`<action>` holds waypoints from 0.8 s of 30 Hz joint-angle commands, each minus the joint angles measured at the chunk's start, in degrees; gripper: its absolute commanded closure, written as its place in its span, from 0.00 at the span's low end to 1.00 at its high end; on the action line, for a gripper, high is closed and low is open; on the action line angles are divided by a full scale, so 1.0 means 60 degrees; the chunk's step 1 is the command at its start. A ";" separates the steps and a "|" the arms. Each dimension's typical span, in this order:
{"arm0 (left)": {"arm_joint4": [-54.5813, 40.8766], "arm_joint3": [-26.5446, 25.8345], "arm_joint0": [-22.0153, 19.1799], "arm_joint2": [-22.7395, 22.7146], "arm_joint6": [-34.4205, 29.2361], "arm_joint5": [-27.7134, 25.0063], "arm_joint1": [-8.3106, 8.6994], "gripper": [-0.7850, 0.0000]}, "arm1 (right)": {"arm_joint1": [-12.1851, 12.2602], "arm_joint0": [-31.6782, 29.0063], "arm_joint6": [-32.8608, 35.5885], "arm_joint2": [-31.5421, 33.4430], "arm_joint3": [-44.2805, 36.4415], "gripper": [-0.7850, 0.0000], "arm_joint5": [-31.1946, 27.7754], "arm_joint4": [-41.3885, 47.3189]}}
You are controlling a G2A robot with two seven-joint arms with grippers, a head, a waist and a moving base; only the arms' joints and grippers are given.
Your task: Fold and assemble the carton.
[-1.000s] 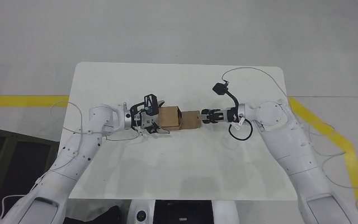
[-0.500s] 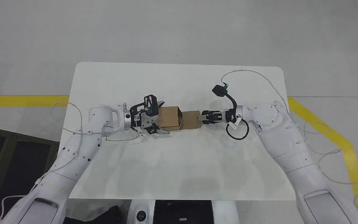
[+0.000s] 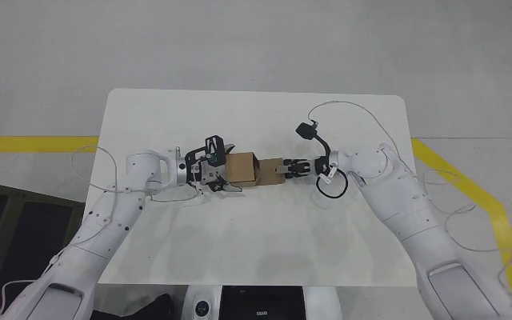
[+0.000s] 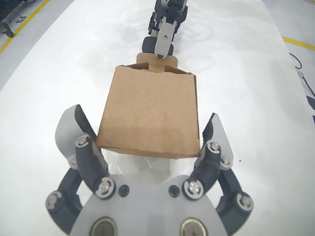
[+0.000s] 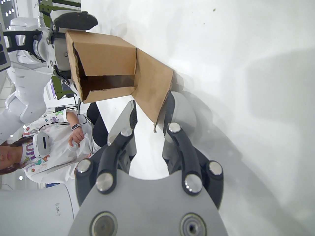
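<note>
One brown carton point(image 3: 240, 168) is held on its side above the middle of the desk point(image 3: 256, 240). Left fingers point(image 4: 66, 128) grip its closed end. Right fingers point(image 5: 182, 114), parted, straddle its open flap point(image 5: 150, 84).

Carton point(image 3: 240, 169) mid table point(image 3: 256, 240), L end effector point(image 4: 147, 124) at closed end, R end effector point(image 5: 151, 101) at open-end flap point(image 3: 274, 170)
</note>
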 commanded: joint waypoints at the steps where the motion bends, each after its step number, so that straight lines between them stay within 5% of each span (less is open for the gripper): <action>1: -0.0001 0.0007 0.0004 -0.0002 -0.0003 -0.0001 0.0000 0.00 | -0.0040 0.0047 0.0009 -0.0057 0.0083 0.71 -0.0091 0.0163; 24: 0.0115 -0.0030 0.0055 -0.0009 -0.0002 -0.0002 0.0002 0.00 | -0.0031 -0.0211 0.0072 0.0224 -0.0661 0.66 -0.0944 0.1512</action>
